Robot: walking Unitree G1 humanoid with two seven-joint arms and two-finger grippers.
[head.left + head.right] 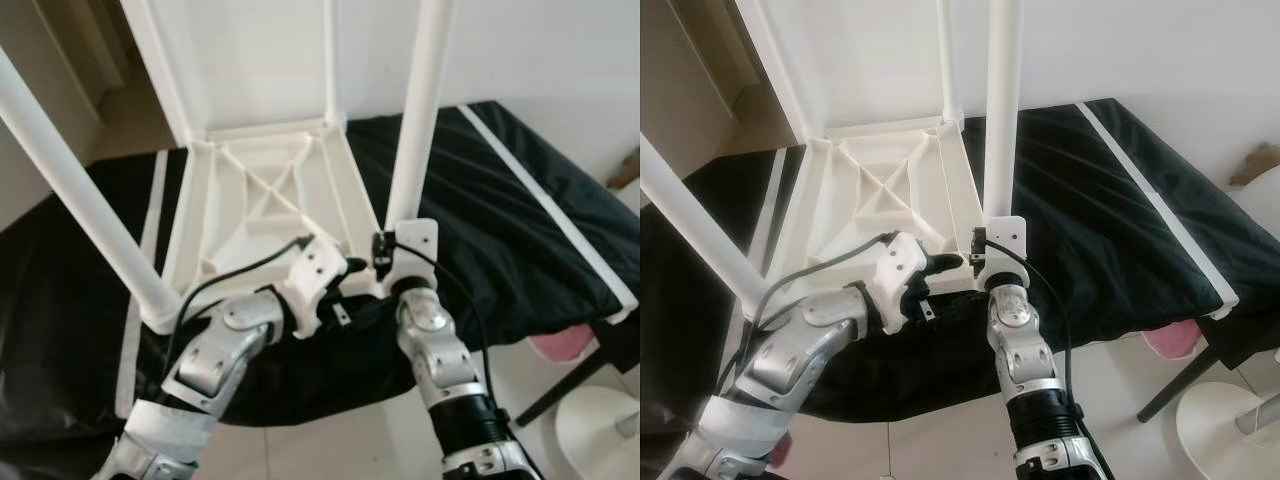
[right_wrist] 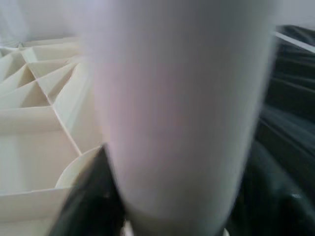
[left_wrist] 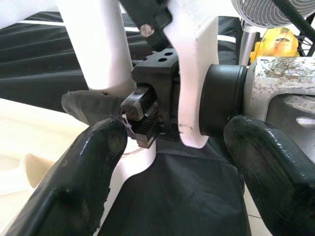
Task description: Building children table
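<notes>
A white children's table [image 1: 250, 200] lies upside down on a black-covered surface [image 1: 520, 220], its ribbed underside facing up. Several white legs stick up from its corners. My right gripper [image 1: 385, 252] is shut around the base of the near-right leg [image 1: 420, 110]; in the right wrist view that leg [image 2: 182, 113] is blurred and very close, with a black finger [image 2: 93, 196] on each side of it. My left gripper [image 3: 172, 167] stands open just left of the same corner, its fingers [image 3: 83, 182] on either side of the right gripper's mount [image 3: 197, 73]. It holds nothing.
The near-left leg [image 1: 80, 190] leans out over the surface's left part. On the tiled floor at the right are a pink object [image 1: 560, 345], a white round base [image 1: 600, 420] and a black stand leg [image 1: 570, 385]. A white wall rises behind.
</notes>
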